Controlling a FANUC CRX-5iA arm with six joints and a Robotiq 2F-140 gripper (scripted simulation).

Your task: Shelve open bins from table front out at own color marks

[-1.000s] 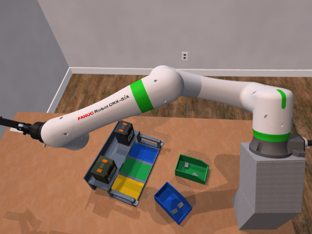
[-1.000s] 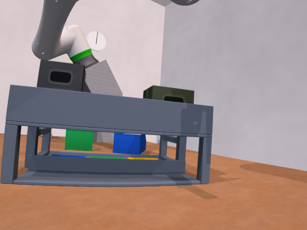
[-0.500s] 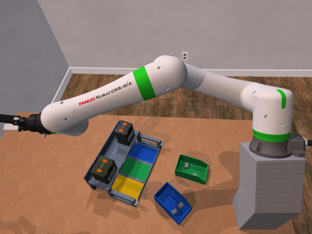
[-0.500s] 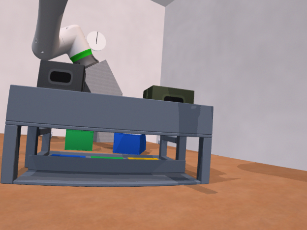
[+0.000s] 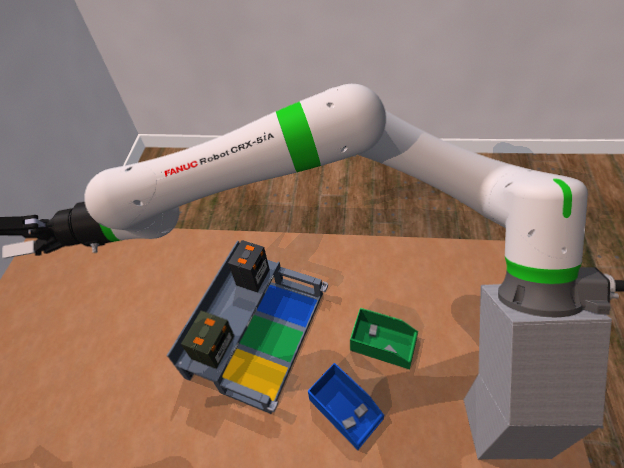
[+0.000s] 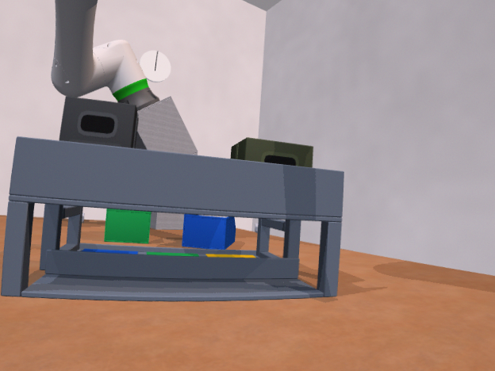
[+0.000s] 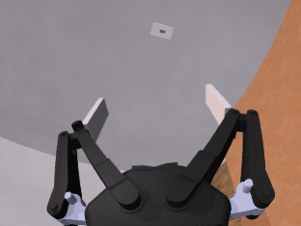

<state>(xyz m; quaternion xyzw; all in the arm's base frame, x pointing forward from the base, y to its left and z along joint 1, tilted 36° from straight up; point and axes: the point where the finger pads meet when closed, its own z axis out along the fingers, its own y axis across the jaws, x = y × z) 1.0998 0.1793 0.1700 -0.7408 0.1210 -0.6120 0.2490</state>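
Nothing has been shelved yet: the open green plastic bin (image 5: 384, 338) and open blue plastic bin (image 5: 345, 406) are seen on the brown surface (image 5: 104, 363), right of the grey shelf unit (image 5: 204, 302). The black two-finger gripper (image 5: 15, 234) is held far left, jaws spread wide, nothing gripped; both placements are judged to remain.

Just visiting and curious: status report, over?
End effector open, empty, far left of shelf. Green open bin and blue open bin on table, unshelved. Nothing blocking coloured places.

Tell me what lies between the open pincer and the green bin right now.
In the top view, the shelf with its two dark boxes sits between the pincer and the green bin.
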